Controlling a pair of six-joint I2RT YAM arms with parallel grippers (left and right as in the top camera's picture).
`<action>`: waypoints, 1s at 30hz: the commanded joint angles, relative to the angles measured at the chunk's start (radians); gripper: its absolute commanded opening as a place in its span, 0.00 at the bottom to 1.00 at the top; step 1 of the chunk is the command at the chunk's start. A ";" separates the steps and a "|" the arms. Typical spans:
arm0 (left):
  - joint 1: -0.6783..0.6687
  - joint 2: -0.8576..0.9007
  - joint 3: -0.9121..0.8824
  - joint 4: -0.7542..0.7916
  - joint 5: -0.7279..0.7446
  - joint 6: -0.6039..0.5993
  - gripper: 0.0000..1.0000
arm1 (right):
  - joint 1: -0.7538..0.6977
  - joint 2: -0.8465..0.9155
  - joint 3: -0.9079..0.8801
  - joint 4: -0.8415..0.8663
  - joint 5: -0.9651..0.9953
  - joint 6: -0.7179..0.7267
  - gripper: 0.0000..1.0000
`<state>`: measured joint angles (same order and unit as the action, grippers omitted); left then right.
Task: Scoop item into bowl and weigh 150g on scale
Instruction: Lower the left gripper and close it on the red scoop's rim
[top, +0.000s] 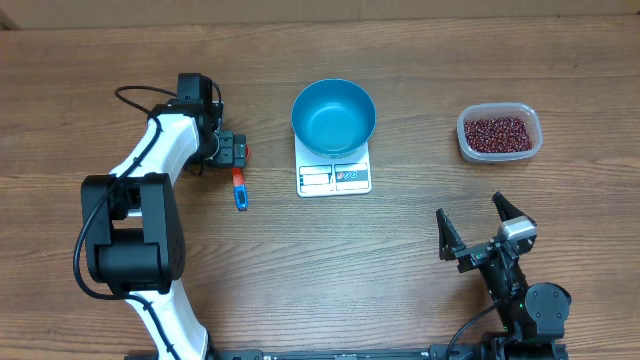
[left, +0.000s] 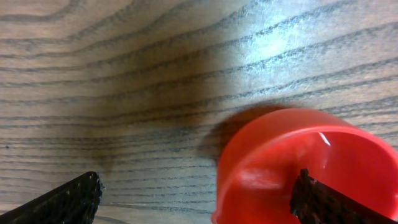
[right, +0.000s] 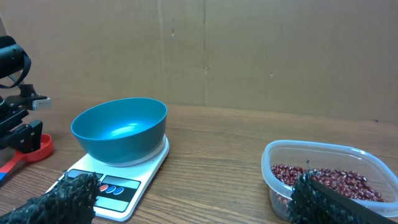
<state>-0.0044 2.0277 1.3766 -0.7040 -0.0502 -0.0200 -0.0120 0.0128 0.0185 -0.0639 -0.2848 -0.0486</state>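
Tabletop (top: 400, 290): wood grain.
Left tool (top: 232, 152): fingers spread, at the red scoop (left: 273, 162), one finger over its cup.
Right tool (top: 478, 225): spread, holding nothing.
Bowl (top: 333, 115): blue, centre.
Scale (top: 334, 178): white, under the bowl.
Tub (top: 537, 132): clear, far right.
Beans (top: 497, 132): inside the tub.

The left arm (top: 150, 170) is seen at the left of the overhead frame, its white link stretched toward the upper right. The left gripper (top: 234, 153) is held wide open, its fingers (left: 62, 202) set at the bottom corners of the wrist view. The right arm (top: 520, 300) is folded low at the lower right, with the right gripper (top: 470, 212) spread open and pointed up-frame.
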 joint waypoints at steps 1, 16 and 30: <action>0.007 0.013 -0.011 0.010 -0.010 -0.010 1.00 | 0.005 -0.010 -0.011 0.006 -0.005 -0.002 1.00; 0.007 0.013 -0.011 0.032 -0.009 -0.010 0.05 | 0.005 -0.010 -0.011 0.006 -0.005 -0.002 1.00; 0.006 0.012 -0.010 0.010 0.066 -0.011 0.04 | 0.005 -0.010 -0.011 0.006 -0.005 -0.002 1.00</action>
<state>-0.0036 2.0277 1.3750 -0.6815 -0.0273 -0.0265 -0.0120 0.0128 0.0185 -0.0643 -0.2848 -0.0490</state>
